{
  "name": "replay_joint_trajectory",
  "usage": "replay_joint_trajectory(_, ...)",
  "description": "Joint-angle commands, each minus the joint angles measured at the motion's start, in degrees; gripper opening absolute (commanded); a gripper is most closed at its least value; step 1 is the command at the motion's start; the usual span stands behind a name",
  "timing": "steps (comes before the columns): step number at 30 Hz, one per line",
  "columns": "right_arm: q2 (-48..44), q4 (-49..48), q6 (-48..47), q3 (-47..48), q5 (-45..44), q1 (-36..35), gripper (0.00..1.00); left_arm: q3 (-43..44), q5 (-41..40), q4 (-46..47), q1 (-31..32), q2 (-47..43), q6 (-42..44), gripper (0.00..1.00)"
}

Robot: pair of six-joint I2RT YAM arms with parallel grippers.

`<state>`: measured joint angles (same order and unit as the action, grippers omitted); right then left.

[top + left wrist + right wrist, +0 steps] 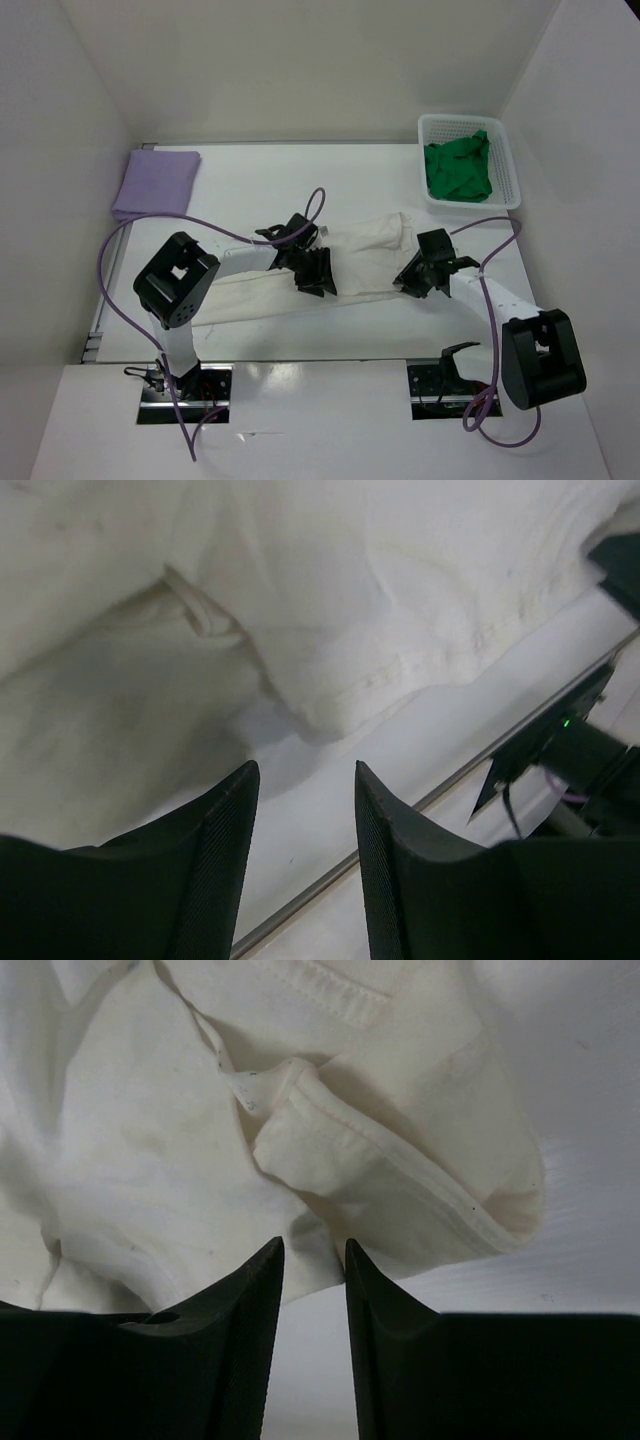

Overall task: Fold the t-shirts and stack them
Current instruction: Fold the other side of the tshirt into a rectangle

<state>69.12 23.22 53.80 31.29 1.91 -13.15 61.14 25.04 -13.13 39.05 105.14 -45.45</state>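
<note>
The off-white t-shirt (pixel 365 250) lies stretched in a long crumpled band across the middle of the table. My left gripper (pixel 312 272) sits over its near edge, open, with only bare table between the fingers (pixel 305 775); the cloth's hem (pixel 350 600) lies just beyond the tips. At the shirt's right end my right gripper (pixel 415 278) is open (pixel 314 1250), and a folded hem (pixel 400 1180) lies right in front of its tips. The lavender t-shirt (pixel 157 182) rests folded at the back left. The green t-shirt (pixel 460 168) is bunched in the basket.
A white mesh basket (pixel 505 150) stands at the back right corner. White walls enclose the table on three sides. The table's metal front edge (pixel 400 815) runs close below the left gripper. Purple cables (pixel 110 270) loop beside both arms.
</note>
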Motion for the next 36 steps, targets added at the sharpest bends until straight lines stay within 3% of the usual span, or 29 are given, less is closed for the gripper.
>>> replay_joint_trajectory(1,-0.7,-1.2,0.9,-0.5,-1.7,-0.7,0.35,1.0,-5.0,4.0,-0.1,-1.8,-5.9,0.51)
replay_joint_trajectory(10,-2.6,-1.8,0.9,-0.5,-1.7,-0.7,0.14,1.0,-6.1,7.5,-0.1,0.9,-10.2,0.49)
replay_joint_trajectory(22,-3.9,-1.3,0.9,0.5,-0.1,-0.7,0.1,3.7,-5.6,5.4,1.6,3.9,-9.7,0.28)
replay_joint_trajectory(27,-3.9,-0.7,0.3,0.5,-0.1,-0.7,0.05,4.2,-4.7,4.3,1.6,2.9,-9.7,0.07)
replay_joint_trajectory(30,-5.4,0.8,0.3,1.7,-0.6,-0.7,0.0,4.2,-3.1,2.6,1.6,0.9,-9.0,0.0)
replay_joint_trajectory(36,-10.6,5.9,1.9,2.9,-0.6,-1.2,0.0,3.1,-0.3,-2.0,1.6,-5.1,-6.1,0.0)
